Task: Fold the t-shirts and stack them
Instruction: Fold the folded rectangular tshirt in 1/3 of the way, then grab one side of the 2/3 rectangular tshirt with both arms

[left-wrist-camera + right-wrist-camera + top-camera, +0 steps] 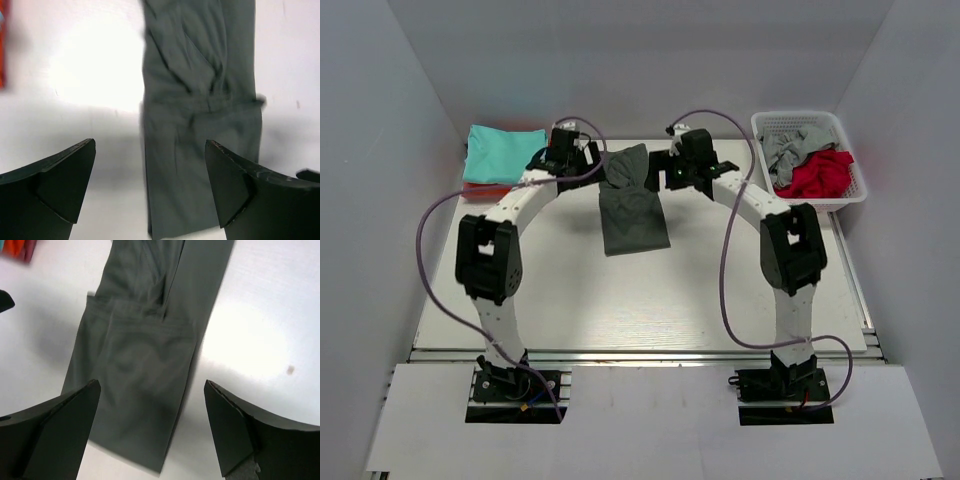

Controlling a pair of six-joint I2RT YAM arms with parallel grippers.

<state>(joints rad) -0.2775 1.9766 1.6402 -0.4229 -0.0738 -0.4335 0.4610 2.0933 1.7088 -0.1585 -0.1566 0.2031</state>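
Note:
The dark charcoal t-shirt (pixel 632 205) lies on the table as a long folded strip, bunched at its far end between the two grippers. My left gripper (pixel 590 163) is open and empty, hovering over the shirt's left edge (pixel 200 125); its midpoint (pixel 150 190) is over the cloth edge. My right gripper (pixel 662 170) is open and empty above the shirt's right side (pixel 145 355); its midpoint (pixel 150 430) is over the cloth. A folded teal t-shirt (pixel 502 152) rests on an orange one (pixel 485 187) at the back left.
A white mesh basket (pixel 850 190) at the back right holds a light grey t-shirt (pixel 788 150) and a red one (pixel 817 172). White walls close in the table on three sides. The orange cloth shows at the edge of the left wrist view (pixel 2 50) and the right wrist view (pixel 17 247).

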